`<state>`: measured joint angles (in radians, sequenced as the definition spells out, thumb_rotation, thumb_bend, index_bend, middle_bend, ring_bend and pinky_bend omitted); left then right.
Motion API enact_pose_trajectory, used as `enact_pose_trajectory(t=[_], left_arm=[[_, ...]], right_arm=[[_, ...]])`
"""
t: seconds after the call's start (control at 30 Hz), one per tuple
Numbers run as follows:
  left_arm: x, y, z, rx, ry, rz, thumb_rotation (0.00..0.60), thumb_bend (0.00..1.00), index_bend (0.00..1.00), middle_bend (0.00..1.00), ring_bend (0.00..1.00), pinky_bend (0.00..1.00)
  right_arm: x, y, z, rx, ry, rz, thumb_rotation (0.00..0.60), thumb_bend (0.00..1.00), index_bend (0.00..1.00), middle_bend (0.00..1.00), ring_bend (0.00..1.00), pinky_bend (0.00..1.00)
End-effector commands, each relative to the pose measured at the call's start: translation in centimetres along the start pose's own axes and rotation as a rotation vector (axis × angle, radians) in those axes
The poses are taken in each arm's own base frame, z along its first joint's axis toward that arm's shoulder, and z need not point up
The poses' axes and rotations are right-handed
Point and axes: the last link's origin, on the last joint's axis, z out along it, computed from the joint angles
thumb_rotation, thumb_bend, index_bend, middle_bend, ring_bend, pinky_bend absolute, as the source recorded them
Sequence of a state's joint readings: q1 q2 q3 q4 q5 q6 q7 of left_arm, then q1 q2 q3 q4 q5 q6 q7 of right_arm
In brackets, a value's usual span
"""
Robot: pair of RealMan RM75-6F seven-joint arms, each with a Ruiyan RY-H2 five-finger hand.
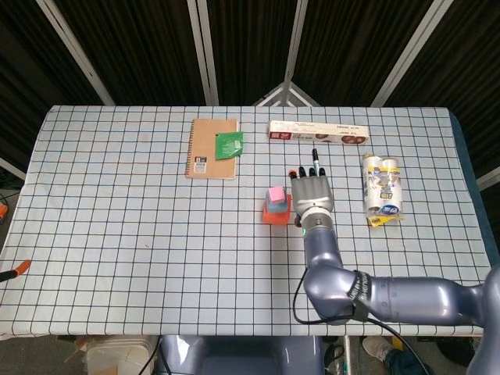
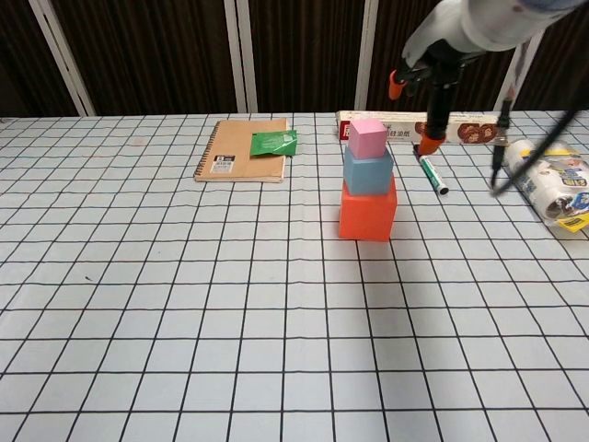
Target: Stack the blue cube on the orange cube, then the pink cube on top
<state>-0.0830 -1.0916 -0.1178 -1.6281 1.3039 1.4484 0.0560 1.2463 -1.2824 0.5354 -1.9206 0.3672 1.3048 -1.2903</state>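
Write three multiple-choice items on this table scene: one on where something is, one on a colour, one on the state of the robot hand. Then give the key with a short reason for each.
1. Where is the green packet?
A. on the notebook
B. under the marker pen
C. on the stack of cubes

2. Which colour is the cube at the bottom of the stack?
A. pink
B. blue
C. orange

3. What is the right robot hand doing?
A. holding the pink cube
B. holding nothing, fingers apart, beside the stack
C. pressing on the notebook

Key:
1 A: the green packet lies on the notebook.
2 C: the orange cube carries the blue cube and the pink cube.
3 B: the right robot hand is clear of the stack.
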Motion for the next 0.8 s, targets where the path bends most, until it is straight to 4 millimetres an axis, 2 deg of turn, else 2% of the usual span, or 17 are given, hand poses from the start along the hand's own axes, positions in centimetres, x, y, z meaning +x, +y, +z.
enact_pose_trajectory(t=[0.03,0.13,0.23,0.43,0.6,0.8], left_arm=[[0.1,0.0,-0.2,-0.006,0.004,-0.005,0.600,0.12,0.07,0.00,0.00,0.00],[0.2,0.0,-0.4,-0.009,0.007,-0.009,0.600,0.12,0.07,0.00,0.00,0.00],[0.3,0.0,-0.5,-0.009,0.009,-0.014,0.600,0.12,0.07,0.00,0.00,0.00],[0.2,0.1,-0.7,-0.014,0.011,-0.013,0.600,0.12,0.07,0.00,0.00,0.00],[0.1,0.4,-0.9,-0.025,0.010,-0.007,0.600,0.12,0.07,0.00,0.00,0.00],[0.1,0.4,-1.1,-0.021,0.014,-0.001,0.600,0.12,0.07,0.00,0.00,0.00]], right_arm=[[-1.1,5.1,-2.4,0.005,0.079,0.041,0.600,0.33,0.00,0.00,0.00,0.00],[-2.8,7.9,-4.1,0.065,0.153,0.123,0.600,0.33,0.00,0.00,0.00,0.00],[-5.5,11.0,-5.7,0.102,0.188,0.162,0.600,0.33,0.00,0.00,0.00,0.00],[-12.2,16.3,-8.6,0.141,0.217,0.176,0.600,0.33,0.02,0.00,0.00,0.00],[-17.1,19.0,-9.9,0.172,0.288,0.188,0.600,0.33,0.02,0.00,0.00,0.00],[-21.1,21.0,-10.6,0.205,0.384,0.188,0.600,0.33,0.04,0.00,0.00,0.00]])
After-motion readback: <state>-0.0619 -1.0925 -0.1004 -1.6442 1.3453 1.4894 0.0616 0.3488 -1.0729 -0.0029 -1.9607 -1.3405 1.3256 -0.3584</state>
